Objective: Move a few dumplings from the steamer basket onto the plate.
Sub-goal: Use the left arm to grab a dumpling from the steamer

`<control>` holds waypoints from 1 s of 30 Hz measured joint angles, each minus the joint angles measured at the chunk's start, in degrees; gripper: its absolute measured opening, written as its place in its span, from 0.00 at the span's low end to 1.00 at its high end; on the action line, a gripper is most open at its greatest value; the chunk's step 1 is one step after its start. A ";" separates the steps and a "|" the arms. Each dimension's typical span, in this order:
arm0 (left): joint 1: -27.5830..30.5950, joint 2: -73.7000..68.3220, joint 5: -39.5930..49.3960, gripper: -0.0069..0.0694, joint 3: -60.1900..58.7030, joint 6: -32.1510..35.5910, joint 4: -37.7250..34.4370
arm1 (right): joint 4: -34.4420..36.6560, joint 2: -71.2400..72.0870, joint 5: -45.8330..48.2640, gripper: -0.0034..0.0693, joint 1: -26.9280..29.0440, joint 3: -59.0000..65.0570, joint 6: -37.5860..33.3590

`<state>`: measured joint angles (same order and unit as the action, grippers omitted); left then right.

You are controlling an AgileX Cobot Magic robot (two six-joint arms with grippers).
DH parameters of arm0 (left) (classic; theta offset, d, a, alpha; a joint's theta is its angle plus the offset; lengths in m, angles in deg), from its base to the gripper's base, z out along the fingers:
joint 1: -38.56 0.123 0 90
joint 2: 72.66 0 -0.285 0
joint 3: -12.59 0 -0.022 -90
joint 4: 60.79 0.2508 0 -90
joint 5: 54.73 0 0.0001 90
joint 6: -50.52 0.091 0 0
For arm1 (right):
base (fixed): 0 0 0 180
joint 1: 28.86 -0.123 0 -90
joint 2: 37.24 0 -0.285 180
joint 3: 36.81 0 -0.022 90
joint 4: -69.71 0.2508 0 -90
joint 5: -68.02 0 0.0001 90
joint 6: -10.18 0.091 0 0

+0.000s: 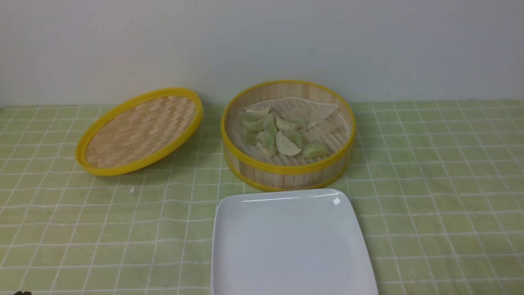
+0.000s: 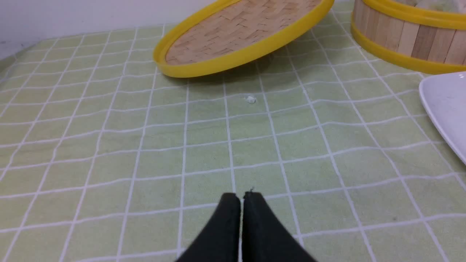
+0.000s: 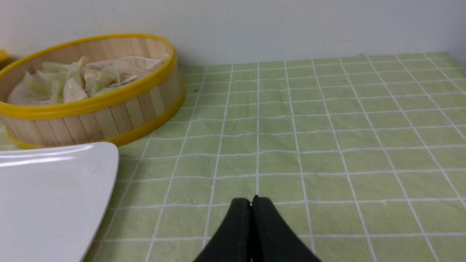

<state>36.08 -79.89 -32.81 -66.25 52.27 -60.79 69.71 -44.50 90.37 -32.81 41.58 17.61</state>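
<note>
From the front, we judge nothing moved yet: the plate [image 1: 286,196] on the desk [image 1: 442,196] lies bare, and the dumplings [image 1: 282,135] sit heaped in the steamer basket [image 1: 286,176] just behind it, the lid [image 1: 139,131] tilted beside. In the left wrist view, our left jaws are pressed together, holding nothing. In the right wrist view, the right jaws likewise meet, empty; every transfer remains.

Dumplings [image 1: 278,133] heaped in steamer basket [image 1: 286,172]; plate [image 1: 292,246] bare, nearer.
</note>
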 joint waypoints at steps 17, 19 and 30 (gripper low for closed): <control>0.00 0.00 0.00 0.08 0.00 0.00 0.00 | 0.00 0.00 0.00 0.03 0.00 0.00 0.00; 0.00 0.00 0.00 0.08 0.00 0.00 0.00 | 0.00 0.00 0.00 0.03 0.00 0.00 0.00; 0.00 0.00 0.07 0.08 0.00 0.62 4.65 | 0.00 0.00 0.00 0.03 0.00 0.00 0.00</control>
<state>36.08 -79.89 -32.74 -66.25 52.89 -56.13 69.71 -44.50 90.37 -32.81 41.58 17.61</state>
